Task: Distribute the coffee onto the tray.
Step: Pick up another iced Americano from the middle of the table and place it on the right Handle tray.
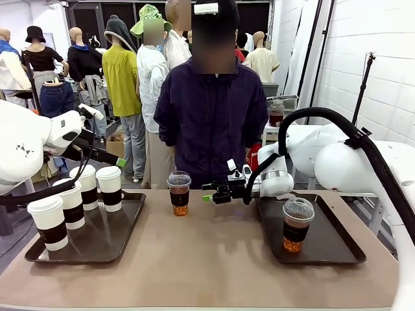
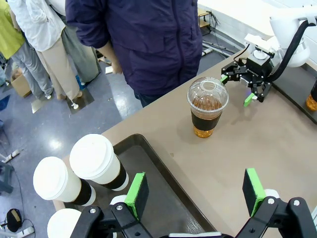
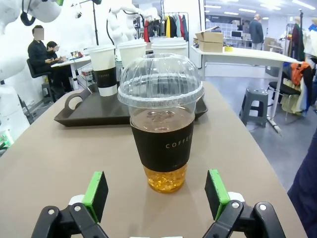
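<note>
One clear cup (image 1: 297, 225) stands on the right tray (image 1: 337, 256), behind the right pincer (image 1: 217, 192). Four white cups (image 1: 109, 188) stand on the left tray (image 1: 97, 249), below and beside the left pincer (image 2: 195, 191). The last clear cup (image 1: 179, 192) waits on the bare worktop (image 1: 214, 259), just in front of the right pincer and not touched. I think that cup is the job left. Both pincers are wide open and hold nothing. In the left wrist view one white cup is cut off at the edge.

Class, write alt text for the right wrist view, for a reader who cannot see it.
A clear dome-lidded cup of brown drink, in a dark sleeve, stands on the table ahead of the open right pincer, untouched. Behind it, a dark tray holds white lidded cups.
</note>
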You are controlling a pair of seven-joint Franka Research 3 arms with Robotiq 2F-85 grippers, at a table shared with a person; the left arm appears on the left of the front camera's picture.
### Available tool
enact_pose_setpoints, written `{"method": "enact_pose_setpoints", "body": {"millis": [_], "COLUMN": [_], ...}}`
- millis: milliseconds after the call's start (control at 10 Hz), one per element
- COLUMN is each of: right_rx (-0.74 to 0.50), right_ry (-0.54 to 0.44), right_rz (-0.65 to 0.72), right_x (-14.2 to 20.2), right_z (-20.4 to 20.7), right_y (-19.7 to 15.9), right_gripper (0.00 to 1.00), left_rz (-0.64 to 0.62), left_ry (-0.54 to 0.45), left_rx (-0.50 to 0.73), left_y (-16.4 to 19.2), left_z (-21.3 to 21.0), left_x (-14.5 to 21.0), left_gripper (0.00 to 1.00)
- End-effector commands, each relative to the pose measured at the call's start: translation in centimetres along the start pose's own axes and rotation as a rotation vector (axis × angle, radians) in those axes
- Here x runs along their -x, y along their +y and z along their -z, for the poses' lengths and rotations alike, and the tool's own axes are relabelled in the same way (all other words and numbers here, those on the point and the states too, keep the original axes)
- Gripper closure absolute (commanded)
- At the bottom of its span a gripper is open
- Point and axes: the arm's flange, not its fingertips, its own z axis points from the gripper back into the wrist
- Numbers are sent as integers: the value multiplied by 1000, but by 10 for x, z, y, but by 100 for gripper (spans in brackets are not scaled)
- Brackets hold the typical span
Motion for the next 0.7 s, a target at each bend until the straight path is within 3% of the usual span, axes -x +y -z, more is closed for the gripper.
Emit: {"method": "enact_pose_setpoints", "body": {"millis": [0,600], "right_rx": [9,-42], "right_ry": [-19,-35], "right_rz": [3,4], "right_x": [-1,-2], "right_z": [18,48], "right_y": [-14,-26], "right_gripper": [0,0], "left_rz": [-2,-2], "left_ry": [3,3], "left_rx": [2,2], "left_y": [1,1], "left_z": [0,0], "left_x": [0,0], "left_gripper": [0,0]}}
